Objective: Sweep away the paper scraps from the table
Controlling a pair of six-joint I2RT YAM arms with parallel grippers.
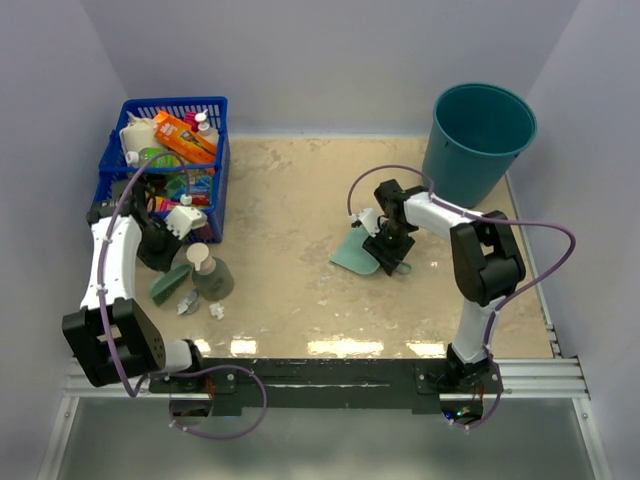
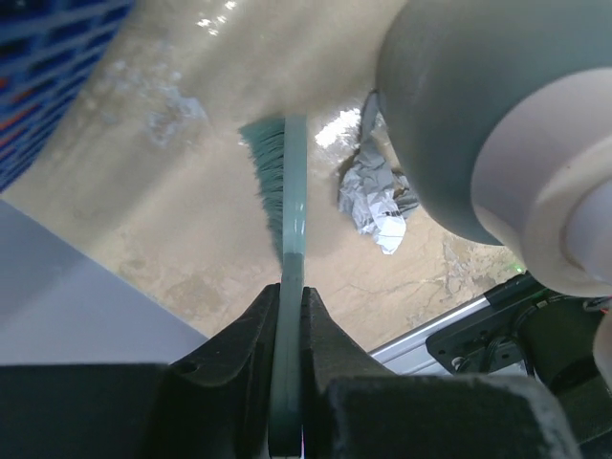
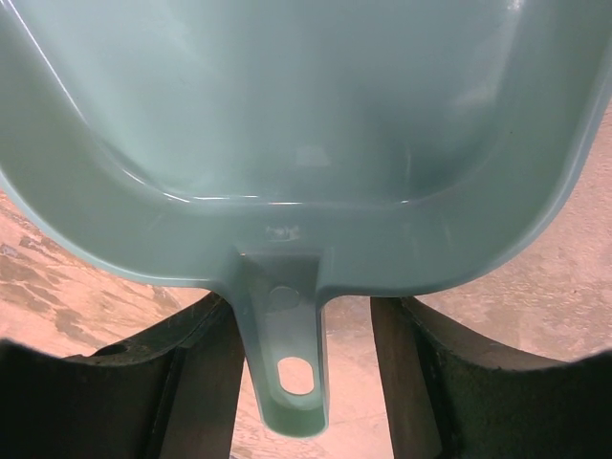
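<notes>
Near edge, lower left of the top view: scraps (image 1: 216,312) lie on the table (image 1: 290,200), close to the brush (image 1: 168,285) and an upright grey-green container (image 1: 210,272).

The left jaws are pressed together on the brush handle, pinching it, with the bristles pointing away from the jaws. The left wrist view adds what the top view does not: a crumpled grey-blue and white scrap (image 2: 373,196) sits just right of the bristles, at the foot of the container (image 2: 459,124). Whether bristles and scrap touch cannot be told.

Centre right: the right jaws are at the dustpan (image 1: 355,255), well apart from the scraps. In the right wrist view they stand spread either side of the dustpan (image 3: 306,124) handle, with a clear gap on the frame's right.

Far side: basket (image 1: 170,160) upper left, bucket (image 1: 480,140) upper right.
</notes>
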